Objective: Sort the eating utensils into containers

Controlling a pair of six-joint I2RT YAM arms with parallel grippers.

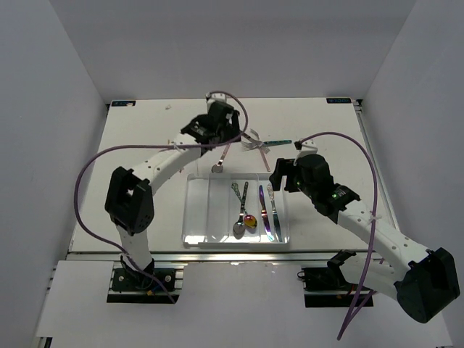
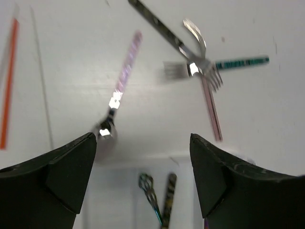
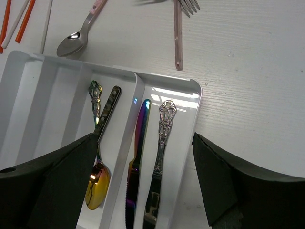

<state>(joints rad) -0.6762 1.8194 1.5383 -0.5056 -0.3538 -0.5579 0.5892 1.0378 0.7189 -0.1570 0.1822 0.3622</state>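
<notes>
white tabletop point(image 1: 145, 138) carries the clear tray point(image 1: 194, 217) nearest the arm bases, with two spoons point(image 1: 240, 210) in its third compartment from the left and two knives point(image 1: 265, 214) in the rightmost. the right tool point(image 3: 145, 138) hangs over those knives, jaws spread, holding nothing. just past the tray's far wall lies the pink-handled spoon point(image 2: 116, 98), bowl toward the tray, handle running away and slightly right. the left tool point(image 2: 143, 143) hovers above it, jaws wide and empty, the spoon off toward its left finger; this arm is clearly nearer. farther right lies a cluster of forks point(image 2: 202, 67).
</notes>
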